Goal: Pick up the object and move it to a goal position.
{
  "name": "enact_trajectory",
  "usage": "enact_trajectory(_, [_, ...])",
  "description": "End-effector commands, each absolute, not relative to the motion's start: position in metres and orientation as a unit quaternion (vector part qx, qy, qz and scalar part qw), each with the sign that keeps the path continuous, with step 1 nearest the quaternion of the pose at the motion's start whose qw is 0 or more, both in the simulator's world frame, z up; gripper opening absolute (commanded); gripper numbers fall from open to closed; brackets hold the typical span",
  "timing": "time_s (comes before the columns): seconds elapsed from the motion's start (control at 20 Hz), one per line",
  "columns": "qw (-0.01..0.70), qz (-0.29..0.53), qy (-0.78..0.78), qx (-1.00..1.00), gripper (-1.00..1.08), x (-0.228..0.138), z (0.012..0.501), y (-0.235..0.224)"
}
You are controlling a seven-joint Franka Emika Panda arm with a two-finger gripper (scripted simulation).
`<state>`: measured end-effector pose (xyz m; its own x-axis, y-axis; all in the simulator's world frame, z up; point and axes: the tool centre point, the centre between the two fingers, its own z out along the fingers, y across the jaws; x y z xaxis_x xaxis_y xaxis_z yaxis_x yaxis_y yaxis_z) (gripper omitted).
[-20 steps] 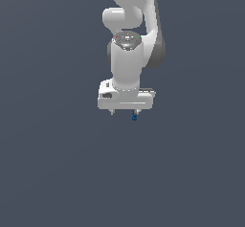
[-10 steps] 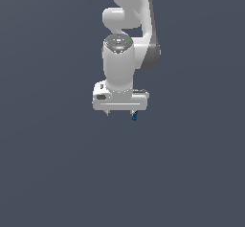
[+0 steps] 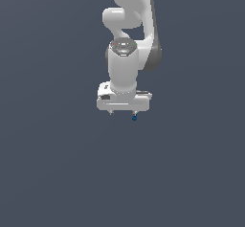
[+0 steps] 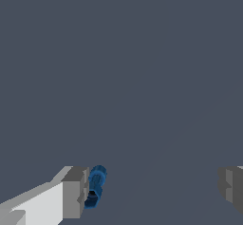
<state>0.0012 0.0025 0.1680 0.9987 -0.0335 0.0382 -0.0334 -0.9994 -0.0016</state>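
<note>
The object (image 3: 134,118) is a tiny bright-blue knobbly item just under the fingertip on the exterior view's right. My white gripper (image 3: 123,113) points down, and its two fingers stand wide apart. In the wrist view the object (image 4: 96,183) lies against the inner face of one grey fingertip (image 4: 73,193). The other fingertip (image 4: 231,186) is far from it, across the gap. The gripper (image 4: 152,191) is open, and the object is not squeezed between the fingers. I cannot tell whether the object rests on the ground or hangs at the finger.
A plain dark grey-blue surface (image 3: 57,173) fills both views. The white arm (image 3: 131,10) rises above the hand. No other objects or edges show.
The hand swayed slightly to the exterior view's left and back, and sits a touch lower. The blue object stays by the same fingertip. The fingers stay apart.
</note>
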Motion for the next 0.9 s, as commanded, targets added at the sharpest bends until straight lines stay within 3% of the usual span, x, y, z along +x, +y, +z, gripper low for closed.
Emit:
enact_trajectory(0.0, [0.001, -0.017, 0.025, -1.000, 1.00, -0.006, 0.159, 0.010])
enact_trajectory(0.85, [0.000, -0.001, 0.096, -0.995, 1.00, -0.074, 0.095, 0.066])
